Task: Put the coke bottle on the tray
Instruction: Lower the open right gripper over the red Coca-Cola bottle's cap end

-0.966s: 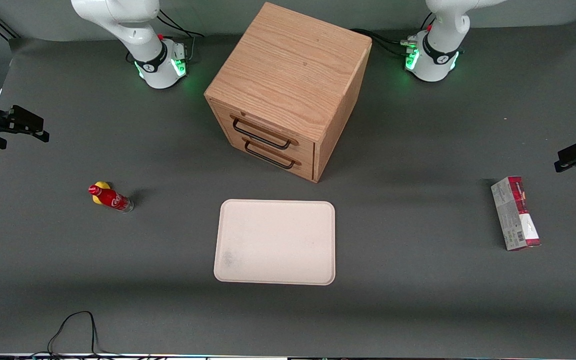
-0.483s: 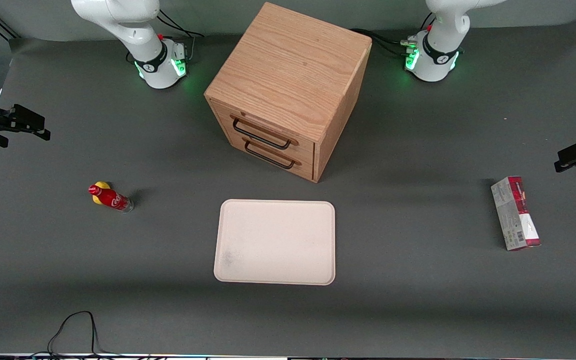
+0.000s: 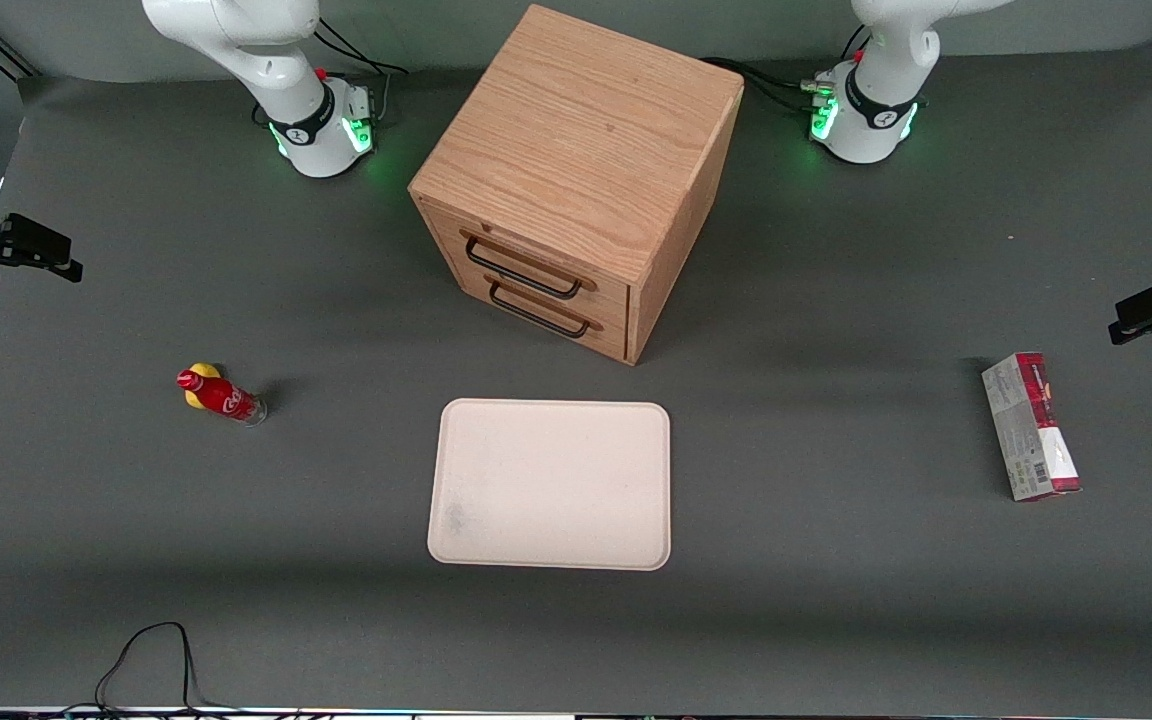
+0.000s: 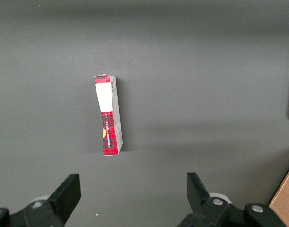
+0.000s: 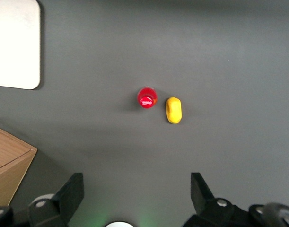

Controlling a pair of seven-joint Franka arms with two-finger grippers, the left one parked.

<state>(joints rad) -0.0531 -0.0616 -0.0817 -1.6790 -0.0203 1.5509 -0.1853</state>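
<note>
The coke bottle is small and red with a red cap. It stands upright on the grey table toward the working arm's end. In the right wrist view I see its cap from above. The cream-white tray lies flat in front of the wooden drawer box, and its corner shows in the right wrist view. My right gripper hangs above the table's edge at the working arm's end, farther from the front camera than the bottle and well apart from it. It is open and empty.
A small yellow lump sits right beside the bottle. The wooden two-drawer box stands at mid-table. A red-and-grey carton lies toward the parked arm's end. A black cable lies near the front edge.
My right gripper has shifted slightly outward toward the working arm's end of the table. The bottle, lump and tray have not moved.
</note>
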